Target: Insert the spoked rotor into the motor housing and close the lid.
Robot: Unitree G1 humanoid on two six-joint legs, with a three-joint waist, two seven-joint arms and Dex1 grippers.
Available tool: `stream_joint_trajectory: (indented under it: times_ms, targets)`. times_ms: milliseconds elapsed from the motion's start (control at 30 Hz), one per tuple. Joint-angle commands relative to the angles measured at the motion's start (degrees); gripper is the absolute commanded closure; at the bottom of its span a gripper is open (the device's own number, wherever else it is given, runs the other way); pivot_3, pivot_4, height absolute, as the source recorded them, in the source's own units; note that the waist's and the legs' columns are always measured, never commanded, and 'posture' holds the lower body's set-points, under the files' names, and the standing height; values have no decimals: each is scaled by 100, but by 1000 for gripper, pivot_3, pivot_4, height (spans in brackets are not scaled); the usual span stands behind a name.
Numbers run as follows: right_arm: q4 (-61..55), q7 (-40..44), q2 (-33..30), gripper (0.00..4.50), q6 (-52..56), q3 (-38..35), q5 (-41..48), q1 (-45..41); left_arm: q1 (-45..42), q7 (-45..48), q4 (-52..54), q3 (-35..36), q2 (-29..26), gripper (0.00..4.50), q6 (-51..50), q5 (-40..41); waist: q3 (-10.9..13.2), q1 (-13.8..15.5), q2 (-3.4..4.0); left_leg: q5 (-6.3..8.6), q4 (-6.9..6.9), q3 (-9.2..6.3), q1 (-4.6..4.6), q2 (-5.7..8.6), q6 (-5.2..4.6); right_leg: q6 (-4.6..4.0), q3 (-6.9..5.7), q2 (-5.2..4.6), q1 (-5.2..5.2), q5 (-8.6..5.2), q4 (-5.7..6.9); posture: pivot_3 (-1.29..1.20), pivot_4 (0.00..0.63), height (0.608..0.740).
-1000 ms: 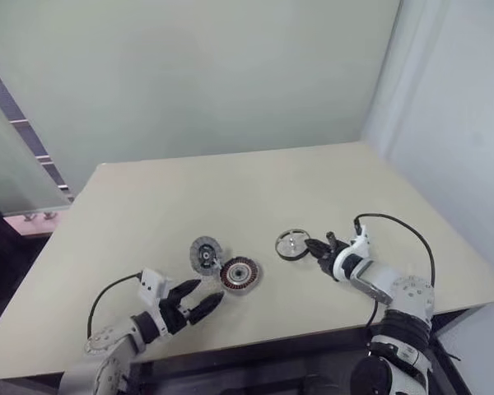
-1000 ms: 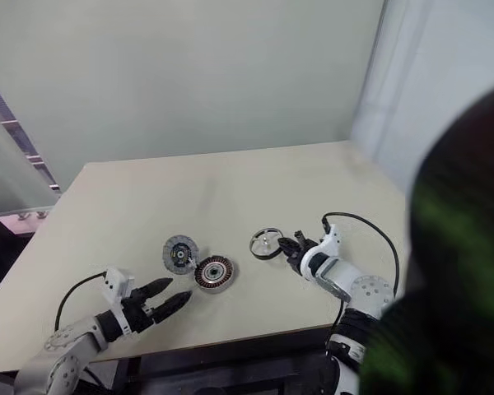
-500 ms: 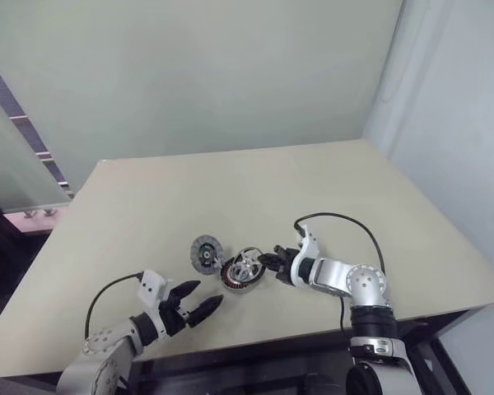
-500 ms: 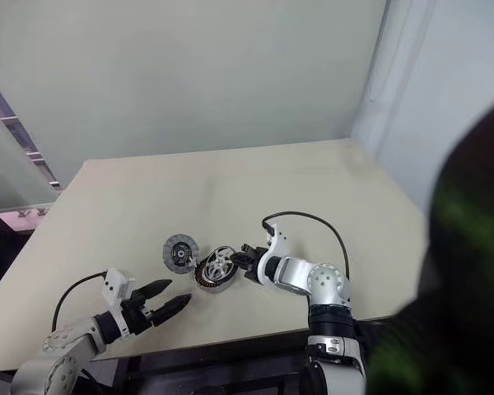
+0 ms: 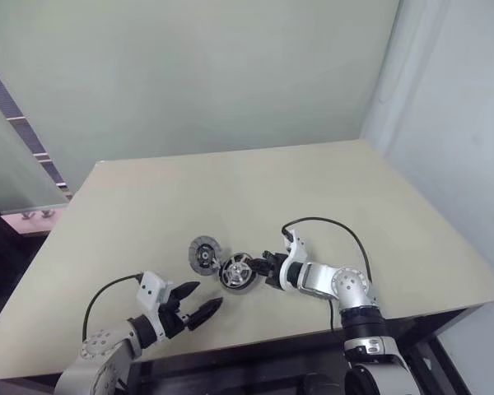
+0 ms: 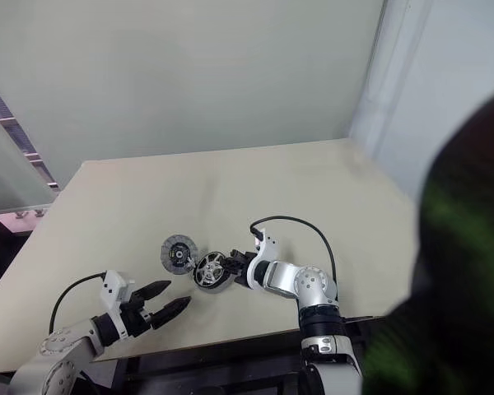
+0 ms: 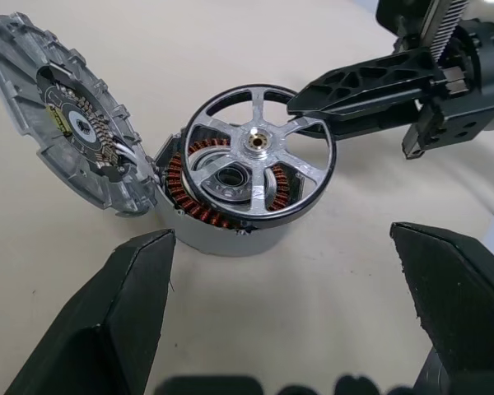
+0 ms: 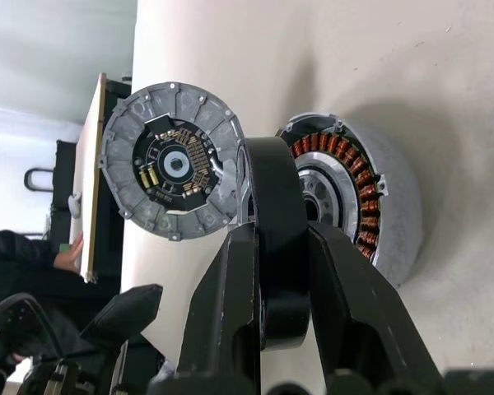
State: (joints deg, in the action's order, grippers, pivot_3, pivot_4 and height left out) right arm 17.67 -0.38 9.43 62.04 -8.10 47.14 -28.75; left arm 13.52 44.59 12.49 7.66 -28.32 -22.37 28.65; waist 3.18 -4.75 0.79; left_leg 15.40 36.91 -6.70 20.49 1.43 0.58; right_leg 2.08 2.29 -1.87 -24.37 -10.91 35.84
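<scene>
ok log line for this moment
right claw: shut on spoked rotor | rotor: over motor housing | lid: off | left claw: open

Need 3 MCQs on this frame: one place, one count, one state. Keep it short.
1. Where is the rotor?
A. over the housing
B. flat on the lid
C. at the table's far edge

2. How many spokes has the rotor?
A. three
B. six
C. ten

3. What state is the left pincer in?
A. shut on the lid
B. open, holding nothing
C. shut on the rotor

Key: 1 A, the right pincer holds its rim just above the copper windings. 2 B, the left wrist view shows six. 3 B, its fingers are spread with bare table between them.
</scene>
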Motion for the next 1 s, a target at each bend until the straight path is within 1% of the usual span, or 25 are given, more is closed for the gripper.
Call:
stream_joint_trajectory:
  times_ms: [33,500,900,933,1000]
  targets:
    - [37,70,725,4028,-76,43,127,-396,5,-23,231,-9,-19,0,119,-58,0,1,0,0,0,0,0,0,0,0,0,0,0,0,0,0,0,740]
    - [285,94,804,4028,-351,189,43,-422,-8,-19,172,-86,32,0,190,-113,-2,-2,0,0,2,0,-4,0,0,-4,0,1,3,3,3,0,0,740]
    - [314,140,775,4028,-654,606,-110,-343,21,-20,156,-134,26,0,247,-152,-8,-60,1,-1,7,1,-12,-1,-1,-7,1,3,9,5,12,0,0,740]
    - [291,168,755,3323,-633,646,-106,-338,26,-18,156,-138,25,0,252,-156,-8,-69,0,-1,8,0,-13,-1,-1,-7,1,3,9,5,12,0,0,740]
    - [232,157,749,2763,-665,675,-124,-315,31,-14,149,-149,26,0,263,-165,-8,-80,1,-1,9,1,-10,-1,-1,-8,1,3,8,5,12,0,0,740]
